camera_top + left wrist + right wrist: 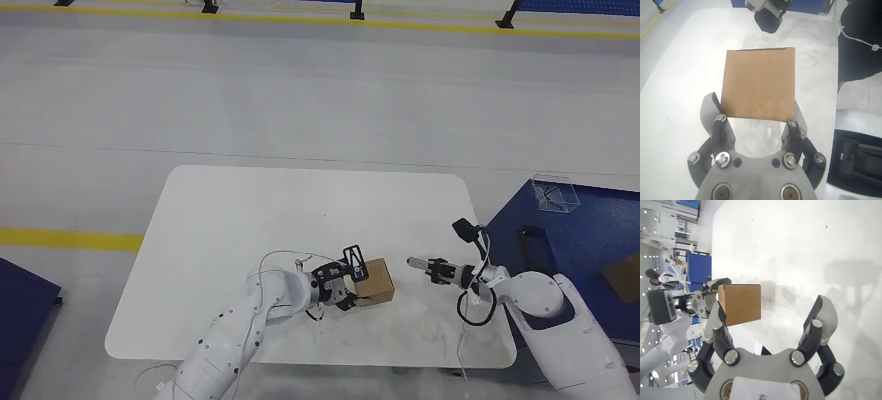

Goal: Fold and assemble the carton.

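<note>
A brown carton [377, 279], folded into a closed box shape, is held up in the air over the front middle of the white table [250, 220]. My left gripper [345, 276] is shut on the carton's near end, with a finger on each side of the carton [759, 81]. In the left wrist view the left gripper [755, 101] clasps the box's two near corners. My right gripper [417, 265] stands a short way to the right of the carton, apart from it. Its fingers are open with nothing between them, and the right gripper [770, 306] faces the carton [742, 304].
A blue cabinet [580, 240] stands just past the table's right edge, with a clear plastic box [555, 193] on it. Another blue object [20, 300] sits on the floor at the left. Cables hang from the right arm.
</note>
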Action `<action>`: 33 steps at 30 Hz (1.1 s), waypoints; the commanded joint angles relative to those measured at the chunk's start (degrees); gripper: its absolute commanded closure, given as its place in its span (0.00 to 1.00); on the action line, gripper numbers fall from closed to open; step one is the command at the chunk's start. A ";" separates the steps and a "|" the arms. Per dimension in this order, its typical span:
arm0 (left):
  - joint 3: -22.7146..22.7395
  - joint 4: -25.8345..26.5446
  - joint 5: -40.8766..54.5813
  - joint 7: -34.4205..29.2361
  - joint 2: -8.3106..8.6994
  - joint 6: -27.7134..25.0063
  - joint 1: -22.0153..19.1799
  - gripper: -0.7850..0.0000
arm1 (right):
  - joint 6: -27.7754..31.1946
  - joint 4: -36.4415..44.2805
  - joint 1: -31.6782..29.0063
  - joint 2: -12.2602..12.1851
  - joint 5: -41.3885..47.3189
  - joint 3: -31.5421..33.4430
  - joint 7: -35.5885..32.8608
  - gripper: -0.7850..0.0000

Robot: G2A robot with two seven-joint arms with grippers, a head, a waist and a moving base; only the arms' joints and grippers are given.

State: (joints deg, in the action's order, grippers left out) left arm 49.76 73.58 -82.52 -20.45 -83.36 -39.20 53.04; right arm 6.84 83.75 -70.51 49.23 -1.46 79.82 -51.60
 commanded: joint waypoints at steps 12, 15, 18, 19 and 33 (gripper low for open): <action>-0.94 5.09 -7.08 -3.92 0.37 5.63 1.37 1.00 | 0.31 2.54 -2.72 0.15 -5.18 -0.38 7.25 0.00; -3.57 12.94 -15.39 -9.78 0.59 7.65 2.64 1.00 | -2.50 5.82 -5.32 0.63 -9.17 -1.87 15.00 0.00; -6.85 21.25 -23.03 -20.78 0.67 6.18 3.67 1.00 | -1.47 6.14 -6.15 0.43 -9.97 -0.23 15.47 0.00; -8.72 23.91 -25.28 -24.96 0.51 5.77 4.28 1.00 | -1.64 6.25 -6.64 0.37 -11.22 0.16 16.43 0.00; -24.91 9.82 -18.87 -51.60 -7.11 6.96 -6.43 0.12 | -1.65 5.49 -8.70 0.55 -13.94 2.46 19.21 0.00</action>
State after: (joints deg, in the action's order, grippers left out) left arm 26.06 85.38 -102.64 -71.40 -89.82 -32.91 48.02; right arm 5.23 89.34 -79.14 49.79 -15.31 82.03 -32.40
